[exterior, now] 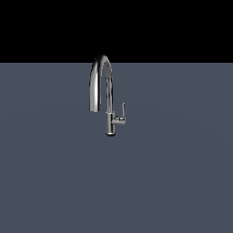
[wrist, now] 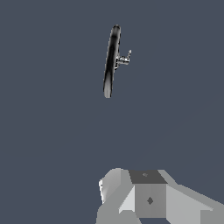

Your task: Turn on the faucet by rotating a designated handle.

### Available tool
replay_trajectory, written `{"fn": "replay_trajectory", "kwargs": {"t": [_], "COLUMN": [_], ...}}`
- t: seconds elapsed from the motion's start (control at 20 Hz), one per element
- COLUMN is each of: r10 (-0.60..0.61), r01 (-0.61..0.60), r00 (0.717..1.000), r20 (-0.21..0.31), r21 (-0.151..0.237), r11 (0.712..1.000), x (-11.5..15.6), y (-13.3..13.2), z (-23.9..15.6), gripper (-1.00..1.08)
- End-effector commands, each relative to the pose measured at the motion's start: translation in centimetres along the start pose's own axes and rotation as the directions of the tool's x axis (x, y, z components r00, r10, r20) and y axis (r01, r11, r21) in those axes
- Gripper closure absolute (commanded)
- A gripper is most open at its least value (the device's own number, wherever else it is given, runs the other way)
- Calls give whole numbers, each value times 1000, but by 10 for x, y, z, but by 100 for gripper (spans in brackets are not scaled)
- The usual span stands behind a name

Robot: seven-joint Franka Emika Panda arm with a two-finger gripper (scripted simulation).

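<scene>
A chrome faucet [exterior: 100,84] stands alone on a flat slate-grey surface [exterior: 173,182], with a black band of background [exterior: 182,27] above it. In the exterior view the faucet sits a little above the picture's centre and slightly toward 11 o'clock. Its slim vertical stem rises from a dark base ring, then arches high and curves over toward 9 o'clock, ending in a spout mouth that points straight down, hanging well above the surface.

The handle [exterior: 123,110] is a small thin chrome lever. It sits on a short stub that sticks out from the stem at 3 o'clock, low down and just above the base ring. The lever stands upright, nearly parallel to the stem and close beside it without touching it.

The arm does not appear in the exterior view. In the wrist view the faucet is seen from above as a narrow dark arch with bright edges, and the handle [wrist: 124,59] shows as a tiny bright lever beside it. A pale grey blocky part of the gripper [wrist: 148,199] fills the near foreground, well apart from the faucet. Its fingertips are out of sight, so I cannot tell whether it is released or clenched. It touches nothing visible.
</scene>
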State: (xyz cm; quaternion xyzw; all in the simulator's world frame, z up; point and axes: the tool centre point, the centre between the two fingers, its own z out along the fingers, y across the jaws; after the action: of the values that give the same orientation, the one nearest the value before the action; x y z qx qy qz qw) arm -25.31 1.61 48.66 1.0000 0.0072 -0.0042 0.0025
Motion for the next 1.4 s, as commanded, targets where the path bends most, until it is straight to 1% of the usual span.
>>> {"fn": "replay_trajectory", "kwargs": {"t": [0.0, 0.2, 0.35, 0.5, 0.7, 1.0, 1.2, 1.35], "r10": [0, 6, 18, 37, 72, 144, 196, 232], "r01": [0, -6, -19, -38, -77, -164, -235, -291], "r00": [1000, 1000, 1000, 999, 995, 980, 959, 939], "r20": [0, 5, 16, 32, 65, 140, 204, 254], "r21": [0, 6, 18, 36, 70, 140, 191, 227], "r11": [1000, 1000, 1000, 999, 995, 976, 953, 929], "x": [0, 2, 7, 14, 28, 58, 82, 100], "y": [0, 0, 0, 0, 0, 2, 5, 8], "z": [0, 0, 1, 3, 7, 16, 25, 32], "gripper": [108, 108, 108, 108, 108, 108, 108, 108]}}
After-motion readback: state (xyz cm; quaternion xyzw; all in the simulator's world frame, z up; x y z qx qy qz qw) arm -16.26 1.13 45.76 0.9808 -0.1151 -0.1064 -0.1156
